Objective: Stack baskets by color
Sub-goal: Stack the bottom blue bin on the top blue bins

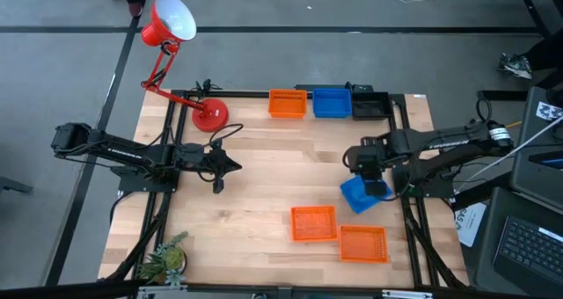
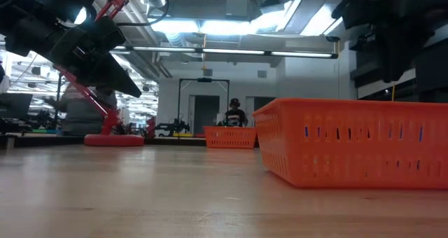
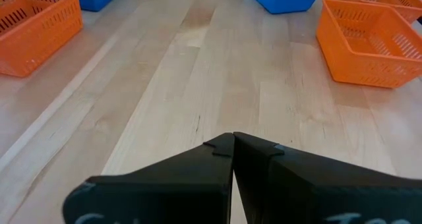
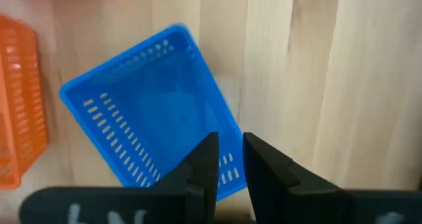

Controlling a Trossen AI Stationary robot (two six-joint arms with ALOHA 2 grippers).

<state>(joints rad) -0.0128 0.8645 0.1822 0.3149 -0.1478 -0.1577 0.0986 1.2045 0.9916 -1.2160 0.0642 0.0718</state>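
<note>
**Kid:** Are the baskets stacked yet?

**Helper:** I don't think so. I can't see any stack from above. An orange basket [image 1: 287, 103], a blue basket [image 1: 332, 103] and a black basket [image 1: 369, 105] sit side by side in a row at the far edge of the table [image 1: 264, 185]. Two more orange ones [image 1: 313, 222] [image 1: 362, 243] sit near the front. So I'd say the job is only starting.

**Kid:** What is the right hand [image 4: 229, 151] doing?

**Helper:** It is poised over the wall of another blue basket [image 4: 155, 112], which sits tilted beside the front orange ones.

**Kid:** And the left hand [image 3: 233, 141]?

**Helper:** It is closed tight, holding nothing, over bare wood.

**Kid:** What are the baskets like?

**Helper:** Shallow plastic boxes with little slots in the walls. The table is smooth, pale wood planks.
</note>
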